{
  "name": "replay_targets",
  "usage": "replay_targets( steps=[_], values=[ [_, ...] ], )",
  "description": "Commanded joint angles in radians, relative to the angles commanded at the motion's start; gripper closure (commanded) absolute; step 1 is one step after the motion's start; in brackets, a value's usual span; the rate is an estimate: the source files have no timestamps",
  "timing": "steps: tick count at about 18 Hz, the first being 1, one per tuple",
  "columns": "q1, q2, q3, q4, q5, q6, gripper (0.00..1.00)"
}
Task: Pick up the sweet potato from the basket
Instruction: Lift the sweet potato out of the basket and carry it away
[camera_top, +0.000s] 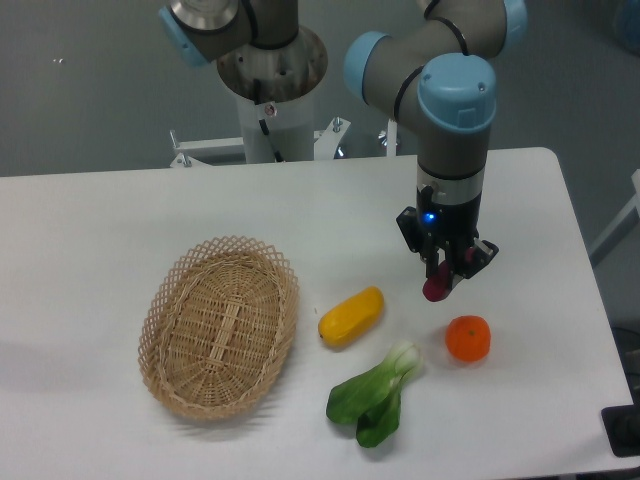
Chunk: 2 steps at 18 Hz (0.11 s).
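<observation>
My gripper hangs above the table right of centre, shut on the sweet potato, a small magenta-purple tuber whose lower end shows between the fingers. It is held clear of the table, just above and left of the orange. The basket, an oval tan wicker one, sits at the left of the table with nothing in it, well apart from the gripper.
A yellow-orange oblong vegetable lies right of the basket. A round orange lies below the gripper to the right. A green bok choy lies near the front edge. The arm's base stands behind the table.
</observation>
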Motion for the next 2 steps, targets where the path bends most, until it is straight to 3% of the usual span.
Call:
replay_targets(
  steps=[2],
  values=[
    [0.002,0.000,0.002,0.000,0.000,0.000,0.84]
  ],
)
